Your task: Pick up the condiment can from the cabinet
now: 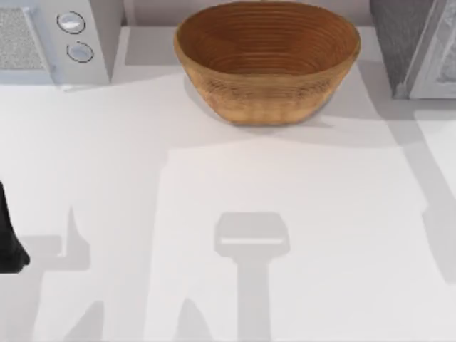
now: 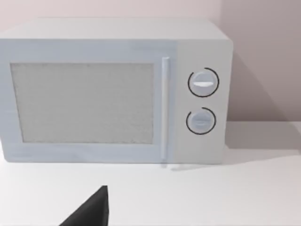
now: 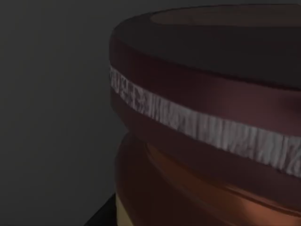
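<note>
The can [image 3: 207, 117] sits very close to the right wrist camera in dim surroundings. It looks rigid, light and smooth-sided; gripping the body below the lid seems safest. Neither hand's state can be told.

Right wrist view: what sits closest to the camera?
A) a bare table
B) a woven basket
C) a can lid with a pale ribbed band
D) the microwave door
C: the condiment can looms close, its dark maroon lid ringed by a pale ribbed band, in dim surroundings.

bright, soft grey shadows on table [image 1: 107, 164]; right wrist view dim
</note>
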Robot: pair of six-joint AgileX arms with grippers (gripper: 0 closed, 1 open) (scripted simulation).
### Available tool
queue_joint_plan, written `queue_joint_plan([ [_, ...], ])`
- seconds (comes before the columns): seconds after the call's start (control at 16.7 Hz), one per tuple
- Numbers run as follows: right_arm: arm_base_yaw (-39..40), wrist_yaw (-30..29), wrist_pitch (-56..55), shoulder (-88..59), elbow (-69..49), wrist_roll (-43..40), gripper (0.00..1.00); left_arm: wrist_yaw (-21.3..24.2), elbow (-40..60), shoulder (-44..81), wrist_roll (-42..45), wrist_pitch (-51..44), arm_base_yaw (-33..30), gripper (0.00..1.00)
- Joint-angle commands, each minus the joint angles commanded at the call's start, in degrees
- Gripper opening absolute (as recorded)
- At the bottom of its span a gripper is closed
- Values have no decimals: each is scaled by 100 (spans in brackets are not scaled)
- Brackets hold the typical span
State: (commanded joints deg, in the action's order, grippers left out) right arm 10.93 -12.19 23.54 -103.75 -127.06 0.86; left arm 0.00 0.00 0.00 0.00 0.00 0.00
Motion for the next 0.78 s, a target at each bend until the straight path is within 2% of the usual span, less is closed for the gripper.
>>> queue_joint_plan([
  [0.54, 825, -810, 1530, 2205, 560, -1, 0, 0, 0, 0, 0, 0, 0, 100],
  [0.78, 971, -965, 1749, 2424, 627, 0, 0, 0, 0, 0, 0, 0, 0, 100],
])
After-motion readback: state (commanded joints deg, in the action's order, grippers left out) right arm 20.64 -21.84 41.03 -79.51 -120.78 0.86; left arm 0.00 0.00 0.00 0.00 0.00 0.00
